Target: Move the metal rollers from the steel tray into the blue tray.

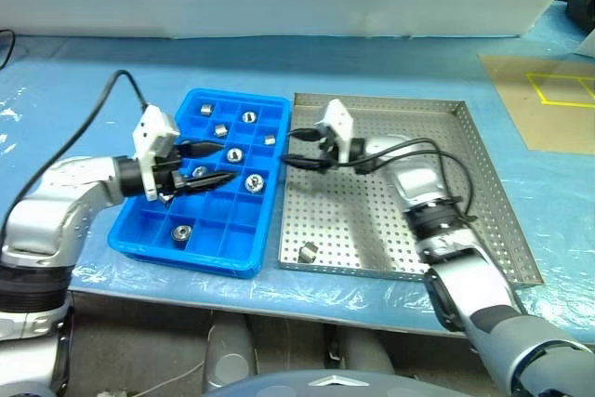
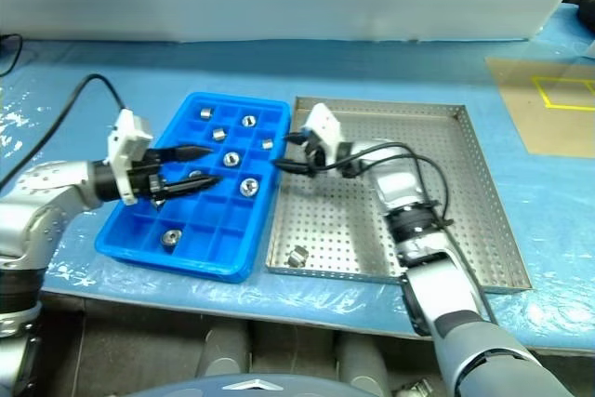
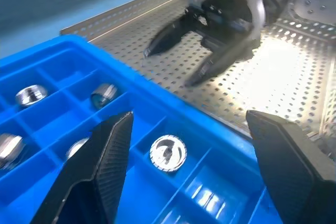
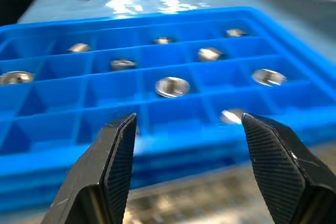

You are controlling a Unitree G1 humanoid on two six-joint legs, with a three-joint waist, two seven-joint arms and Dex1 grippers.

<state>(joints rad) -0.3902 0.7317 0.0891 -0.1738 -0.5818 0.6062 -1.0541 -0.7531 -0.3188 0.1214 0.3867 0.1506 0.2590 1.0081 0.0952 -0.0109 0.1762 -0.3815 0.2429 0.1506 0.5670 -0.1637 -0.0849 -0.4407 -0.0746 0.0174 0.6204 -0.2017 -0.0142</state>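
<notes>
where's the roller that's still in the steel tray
In the left eye view, one metal roller lies alone near the steel tray's front-left corner, beside the blue tray.

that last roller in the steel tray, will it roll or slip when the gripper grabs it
The roller looks like a small shiny metal cylinder, so it will probably be rigid and slick against the fingers. It seems to lie tilted near the steel tray front rim, so a nudge may well set it rolling. It is likely heavy for its size, being solid metal.

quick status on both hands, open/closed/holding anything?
Left hand: open, empty, over the blue tray.
Right hand: open, empty, at the steel tray edge beside the blue tray.
</notes>
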